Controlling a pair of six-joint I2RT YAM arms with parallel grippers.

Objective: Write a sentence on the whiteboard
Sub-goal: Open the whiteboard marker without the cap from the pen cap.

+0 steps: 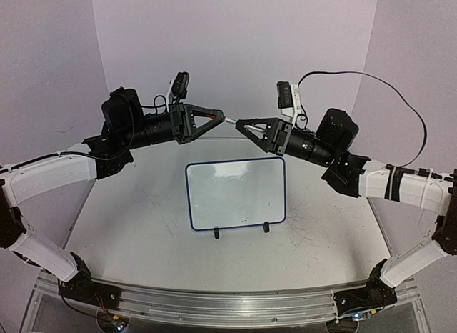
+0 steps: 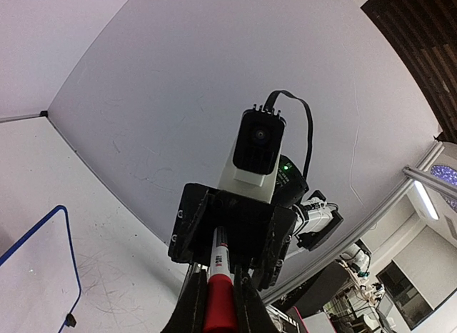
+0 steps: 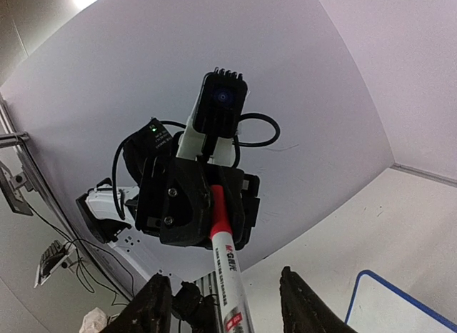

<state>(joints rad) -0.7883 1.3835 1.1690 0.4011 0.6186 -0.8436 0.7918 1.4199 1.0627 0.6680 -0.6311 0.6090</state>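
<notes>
- Gripping the red end of the marker, the left gripper is clamped tight, likely so the cap can be pulled off.
- The right gripper straddles the barrel, fingers apart, not touching it.
- The whiteboard stands blank on the table below — no sentence yet.
- The marker's tip is hidden and its barrel print is partly readable.
</notes>
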